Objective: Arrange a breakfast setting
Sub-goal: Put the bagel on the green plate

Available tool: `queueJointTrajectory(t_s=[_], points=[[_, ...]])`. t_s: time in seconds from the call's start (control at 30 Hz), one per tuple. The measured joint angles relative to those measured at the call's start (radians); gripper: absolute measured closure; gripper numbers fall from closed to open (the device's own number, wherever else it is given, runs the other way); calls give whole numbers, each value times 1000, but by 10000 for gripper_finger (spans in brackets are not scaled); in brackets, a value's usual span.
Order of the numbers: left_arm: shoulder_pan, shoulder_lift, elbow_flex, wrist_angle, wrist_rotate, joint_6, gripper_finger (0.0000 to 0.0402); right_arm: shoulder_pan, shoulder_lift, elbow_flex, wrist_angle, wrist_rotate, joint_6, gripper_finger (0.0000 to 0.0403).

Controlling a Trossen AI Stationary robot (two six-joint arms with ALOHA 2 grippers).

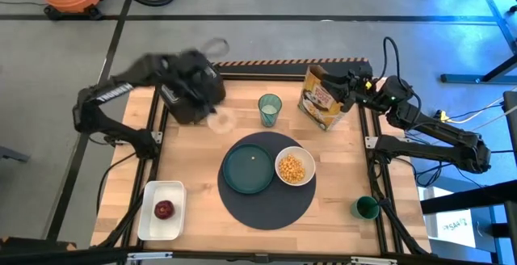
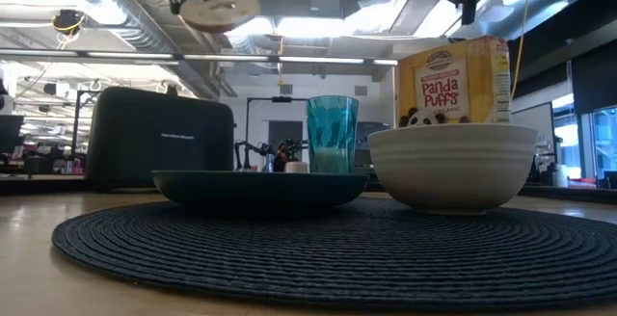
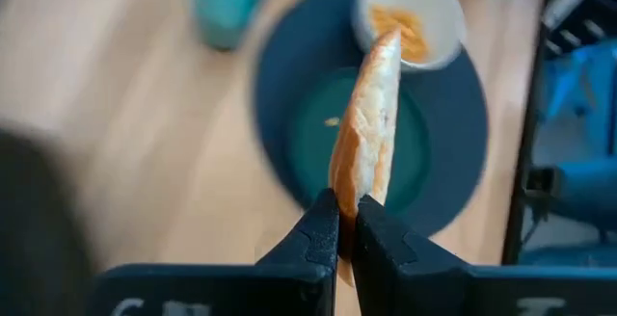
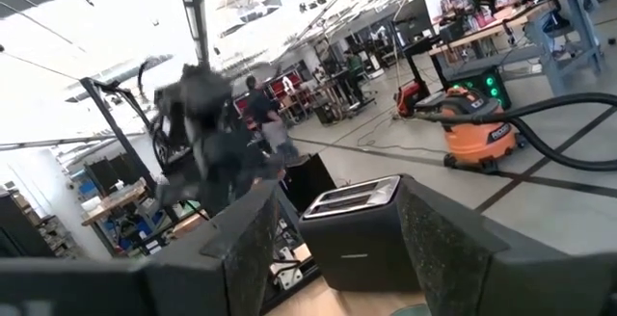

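Left jaws [image 3: 345,222] pinch a bagel [image 3: 369,128] slice edge-on, long axis pointing away from them, above the bench near the toaster [image 1: 187,103]. Bowl [image 1: 295,166] holds cereal [image 1: 291,168]. Right jaws [image 4: 333,244] gape empty.

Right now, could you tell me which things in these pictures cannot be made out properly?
- Toaster, high view: mostly hidden under the blurred left arm.
- Left gripper shut on the bagel half; its cut face is unclear, at a slant in the left wrist view, blurred in the high view.
- Right gripper by the cereal box: whether they touch cannot be told.
- Red fruit in the white tray: too small to identify.
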Motion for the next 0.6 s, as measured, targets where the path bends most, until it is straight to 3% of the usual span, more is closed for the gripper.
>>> queueJointTrajectory(t_s=[0.23, 0.37, 0.6], points=[[-207, 18, -332, 481, -37, -170, 392, 0, 0, 0, 1, 0, 25, 196], [-242, 45, -448, 596, -124, -271, 392, 0, -1, 0, 1, -20, 45, 196], [-286, 91, -586, 827, -125, -337, 392, 0, -6, 0, 3, -37, 57, 196]])
